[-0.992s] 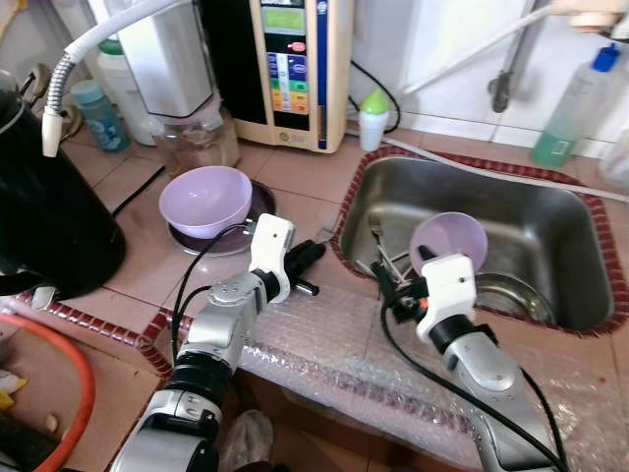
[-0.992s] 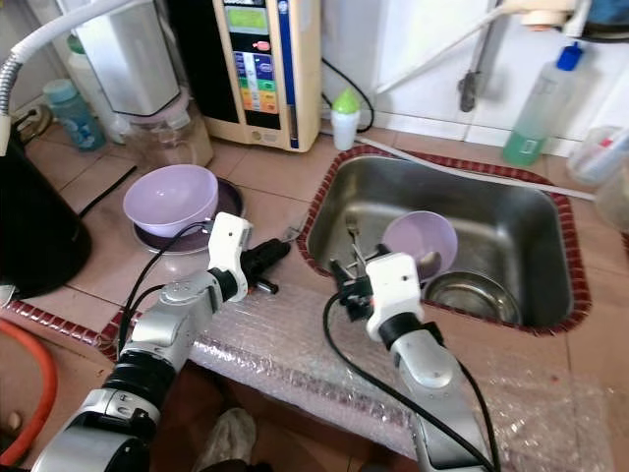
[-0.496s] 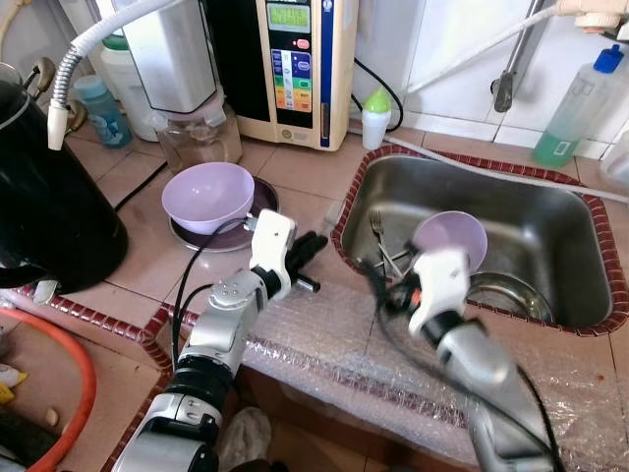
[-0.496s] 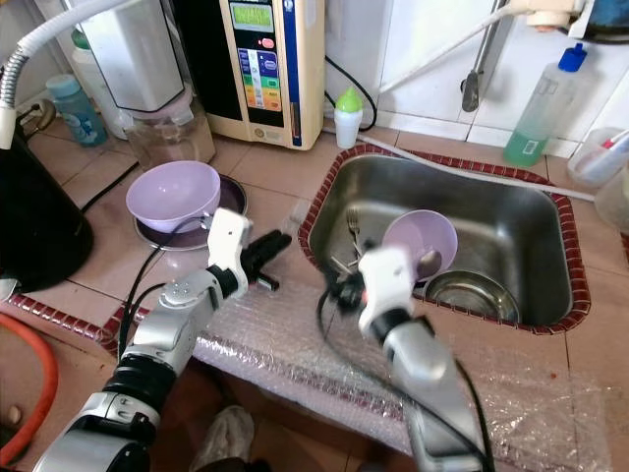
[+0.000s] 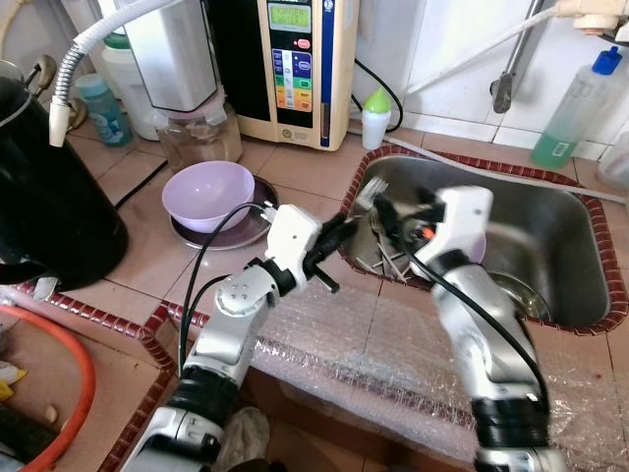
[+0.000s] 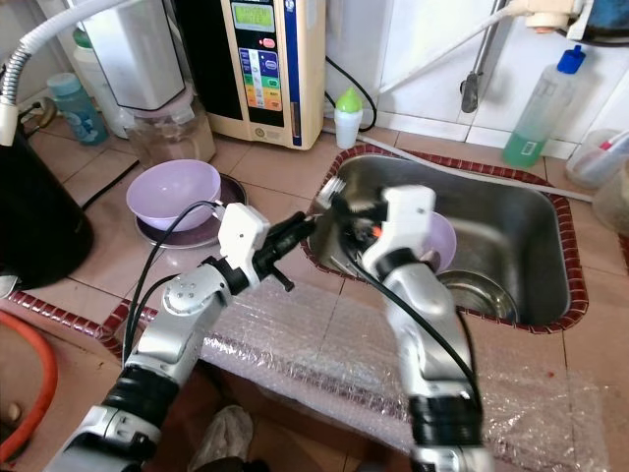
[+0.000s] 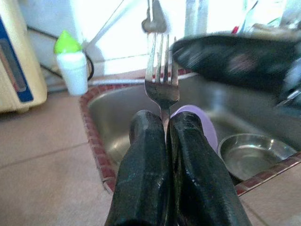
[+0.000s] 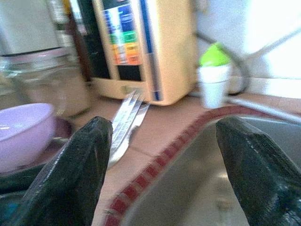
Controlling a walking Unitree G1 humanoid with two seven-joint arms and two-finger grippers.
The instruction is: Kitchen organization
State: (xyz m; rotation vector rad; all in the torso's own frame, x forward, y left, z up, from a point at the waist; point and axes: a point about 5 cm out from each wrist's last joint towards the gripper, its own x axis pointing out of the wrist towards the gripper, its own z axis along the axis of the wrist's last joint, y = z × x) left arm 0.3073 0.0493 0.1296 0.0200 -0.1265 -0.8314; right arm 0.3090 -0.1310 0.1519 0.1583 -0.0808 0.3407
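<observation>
Eye views: the left gripper is reaching across the tiled counter toward the sink, while the right gripper is hovering at the sink's near-left corner, blurred. Left wrist view: its fingers are pinching a fork upright over the sink edge. Right wrist view: the right fingers are standing wide apart, the fork apparently between them, untouched.

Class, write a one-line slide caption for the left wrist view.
Left gripper shut on a fork, tines up, over the steel sink.
</observation>
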